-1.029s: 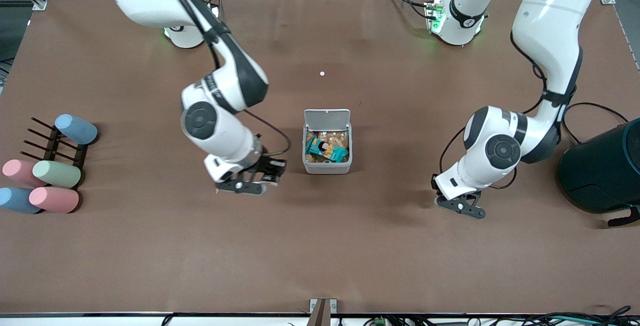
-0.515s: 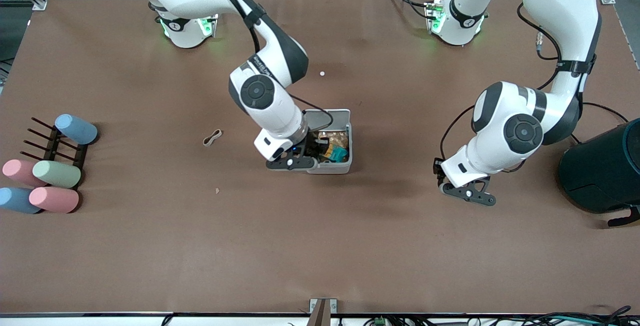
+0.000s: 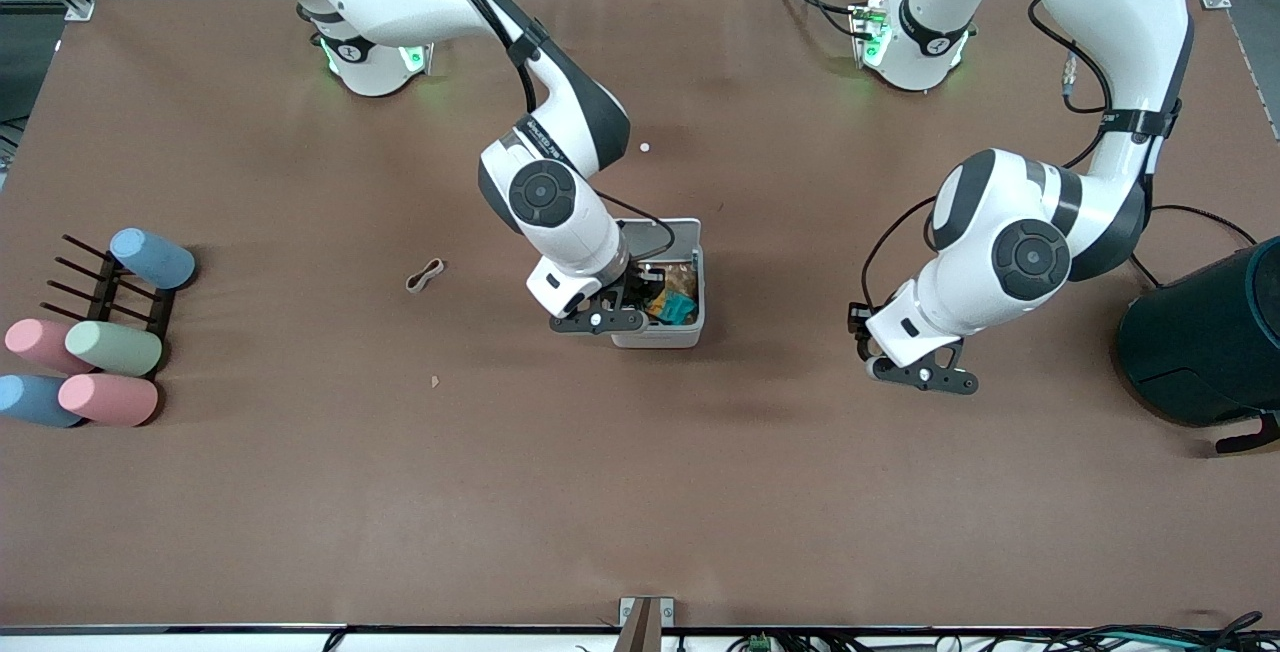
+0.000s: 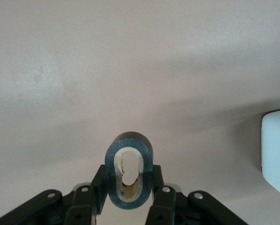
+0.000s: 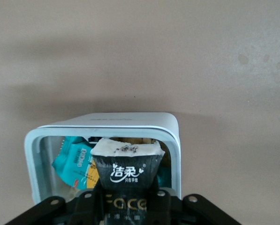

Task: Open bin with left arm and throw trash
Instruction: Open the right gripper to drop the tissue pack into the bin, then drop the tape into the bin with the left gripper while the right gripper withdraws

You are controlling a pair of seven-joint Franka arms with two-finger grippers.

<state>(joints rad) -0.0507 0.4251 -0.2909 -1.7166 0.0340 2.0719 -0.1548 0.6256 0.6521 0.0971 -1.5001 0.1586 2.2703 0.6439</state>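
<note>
The white bin stands open at the table's middle, its lid tipped back, with teal and orange wrappers inside. My right gripper is over the bin's edge toward the right arm's end, shut on the black printed wrapper packet above the open bin. My left gripper hovers high over bare table toward the left arm's end of the bin, shut on the dark tape ring, squeezed into an oval. A corner of the bin shows in the left wrist view. The beige rubber band lies on the table toward the right arm's end.
Several pastel cylinders lie by a dark rack at the right arm's end. A large dark teal round container stands at the left arm's end. A small crumb and a white dot lie on the brown mat.
My right gripper has carried the packet from beside the bin to over the bin. My left gripper with the ring has shifted slightly toward the bin.
</note>
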